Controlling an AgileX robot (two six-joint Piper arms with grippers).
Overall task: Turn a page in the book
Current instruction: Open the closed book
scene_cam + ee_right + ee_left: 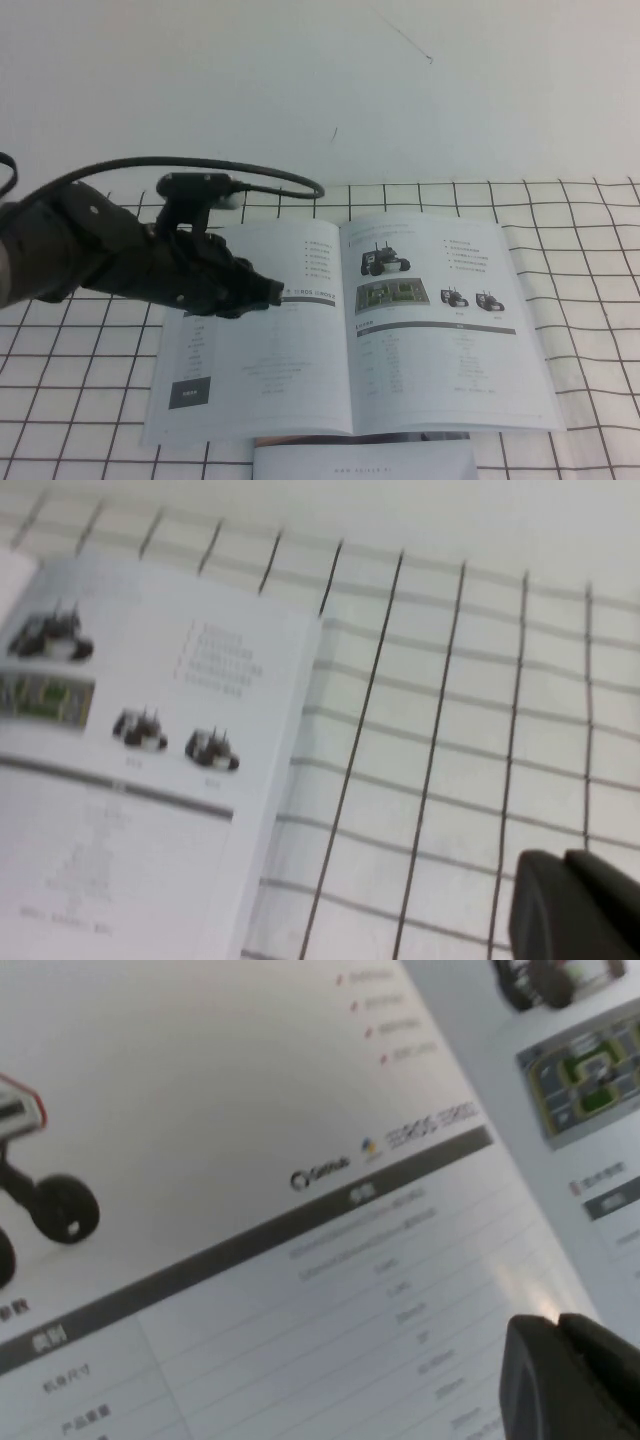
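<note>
The book [350, 330] lies open and flat on the checked table. Its right-hand page [440, 320] shows robot-car photos above a grey-barred table; it also shows in the right wrist view [130, 780]. The left-hand sheet [260, 370] carries a grey bar, text and a dark square. My left gripper [275, 292] is shut and empty, well above the left-hand sheet near the spine; the left wrist view [555, 1322] shows its tips over the table text. My right gripper [562, 858] is shut and empty over bare table, right of the book, out of the high view.
A smaller white booklet [360, 458] lies at the front edge, partly under the book. The left arm's cable [250, 170] loops above the book's far left corner. Checked cloth [580, 300] surrounds the book.
</note>
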